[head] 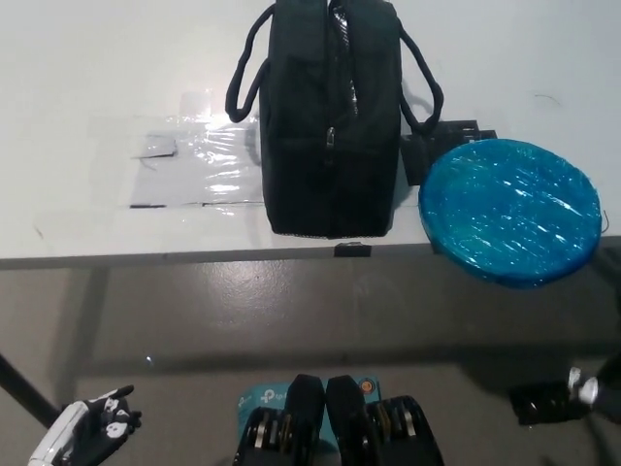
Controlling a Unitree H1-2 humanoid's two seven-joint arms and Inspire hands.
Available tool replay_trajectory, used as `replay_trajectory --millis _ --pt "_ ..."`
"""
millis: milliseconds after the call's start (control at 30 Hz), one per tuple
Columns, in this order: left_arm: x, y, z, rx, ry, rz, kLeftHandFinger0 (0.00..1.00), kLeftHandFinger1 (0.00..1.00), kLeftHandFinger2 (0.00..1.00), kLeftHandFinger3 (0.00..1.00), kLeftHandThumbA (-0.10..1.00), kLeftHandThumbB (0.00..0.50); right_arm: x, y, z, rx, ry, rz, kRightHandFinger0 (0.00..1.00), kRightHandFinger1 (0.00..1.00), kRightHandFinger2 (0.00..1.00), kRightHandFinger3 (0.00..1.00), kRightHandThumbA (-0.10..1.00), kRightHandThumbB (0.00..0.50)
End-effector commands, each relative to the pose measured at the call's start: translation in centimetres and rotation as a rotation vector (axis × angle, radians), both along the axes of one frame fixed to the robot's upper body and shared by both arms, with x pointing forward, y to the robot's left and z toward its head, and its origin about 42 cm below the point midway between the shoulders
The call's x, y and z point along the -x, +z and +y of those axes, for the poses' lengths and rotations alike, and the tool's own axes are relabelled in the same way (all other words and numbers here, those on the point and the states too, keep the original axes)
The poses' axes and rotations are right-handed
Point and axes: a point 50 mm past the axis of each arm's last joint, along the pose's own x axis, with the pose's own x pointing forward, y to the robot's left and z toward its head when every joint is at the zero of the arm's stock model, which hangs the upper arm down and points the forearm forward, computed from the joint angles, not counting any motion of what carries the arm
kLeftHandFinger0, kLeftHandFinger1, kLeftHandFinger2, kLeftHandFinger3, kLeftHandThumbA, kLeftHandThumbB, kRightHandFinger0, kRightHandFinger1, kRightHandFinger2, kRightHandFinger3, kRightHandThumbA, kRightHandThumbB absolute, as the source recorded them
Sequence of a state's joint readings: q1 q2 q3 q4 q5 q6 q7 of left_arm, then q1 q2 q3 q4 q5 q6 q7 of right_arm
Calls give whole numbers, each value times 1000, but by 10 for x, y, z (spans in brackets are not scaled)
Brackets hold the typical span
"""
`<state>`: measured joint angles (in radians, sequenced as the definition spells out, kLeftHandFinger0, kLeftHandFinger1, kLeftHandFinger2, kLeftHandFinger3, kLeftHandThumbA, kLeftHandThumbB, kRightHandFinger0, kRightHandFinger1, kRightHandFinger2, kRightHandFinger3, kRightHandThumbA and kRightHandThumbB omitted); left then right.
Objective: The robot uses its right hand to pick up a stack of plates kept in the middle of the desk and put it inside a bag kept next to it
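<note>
A stack of blue plates (511, 210) wrapped in shiny film sits on the white desk (97, 87) at the right, overhanging its front edge. Just to its left stands a black bag (333, 116) with two looped handles and a zip running along its top. My white left hand (85, 432) rests low at the bottom left, below the desk, fingers loosely apart and holding nothing. Only part of my right hand (590, 393) shows at the right edge, reaching up to about the plates' lower edge; its fingers are not readable.
A sheet of clear plastic film (199, 165) lies taped on the desk left of the bag. A small black object (451, 136) sits behind the plates beside the bag. The desk's front edge (146, 259) crosses the picture, with grey floor below.
</note>
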<state>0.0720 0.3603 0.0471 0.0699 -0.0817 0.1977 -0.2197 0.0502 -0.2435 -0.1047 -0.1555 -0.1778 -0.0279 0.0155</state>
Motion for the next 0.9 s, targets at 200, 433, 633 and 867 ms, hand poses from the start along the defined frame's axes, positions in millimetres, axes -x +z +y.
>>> replay_trajectory --millis 200,433,633,867 --pt "0 18 11 -21 -35 -31 770 776 915 998 -100 211 18 87 22 436 -149 -224 1000 1000 1000 1000 689 500" --pt "-1 16 14 -23 -52 -38 795 787 917 987 -100 222 13 100 22 572 -139 -243 1000 1000 1000 1000 714 500" --pt "-5 18 16 -25 -50 -35 789 776 918 989 -100 222 2 106 37 613 -30 -304 1000 1000 1000 1000 769 500" --pt "-7 24 15 -33 -47 -29 808 793 925 1000 -100 218 -25 114 51 772 98 -232 1000 1000 1000 1000 852 500"
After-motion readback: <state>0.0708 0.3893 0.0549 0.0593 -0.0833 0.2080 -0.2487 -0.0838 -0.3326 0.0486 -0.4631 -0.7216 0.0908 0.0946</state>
